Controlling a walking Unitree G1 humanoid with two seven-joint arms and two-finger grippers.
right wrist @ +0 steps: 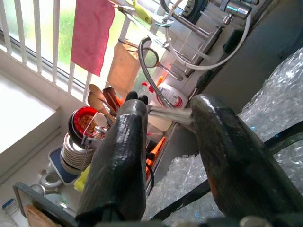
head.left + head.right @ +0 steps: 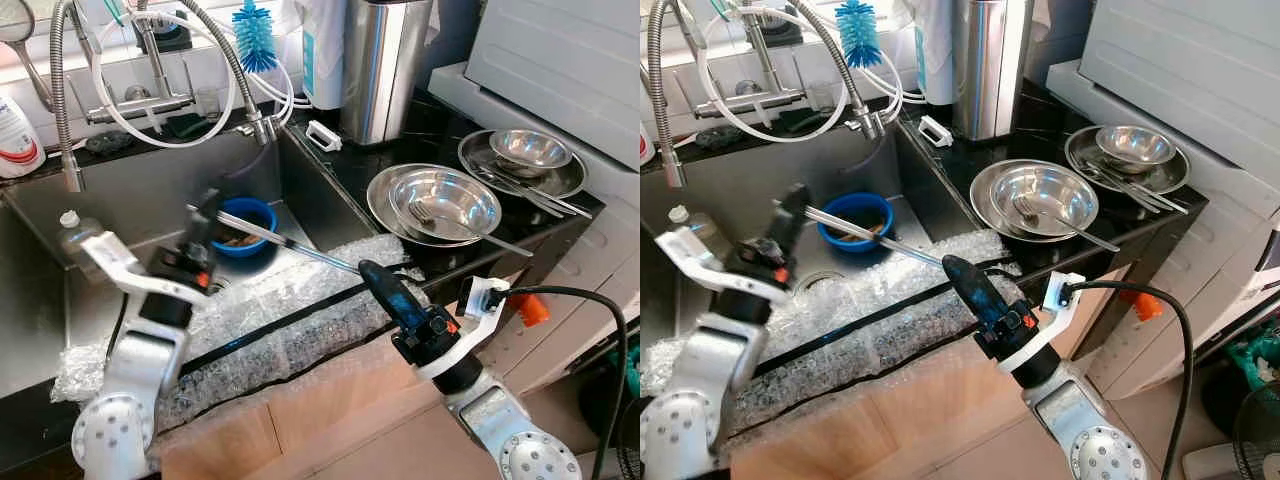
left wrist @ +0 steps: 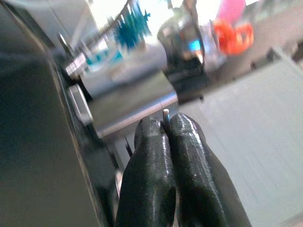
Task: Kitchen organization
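Here a long metal rod is held across the middle of the frame, slanting from the left pincer down to the right pincer. The left pincer is closed tightly on the rod's upper end – in the left wrist view the metal tip is seen pinched between the two black fingers. In the right wrist view the right pincer is seen spread apart, the rod passing between its fingers; whether it is touched by them cannot be told.

Beneath the rod, a blue bowl is set in the steel sink, and bubble wrap is laid over the sink's front edge. To the right of centre, on the black table, a steel bowl with a fork is stacked on plates; behind it, towards the upper right, a second bowl is rested on a plate with utensils. At the top of the frame a blue bottle brush and a tall steel canister are seen.
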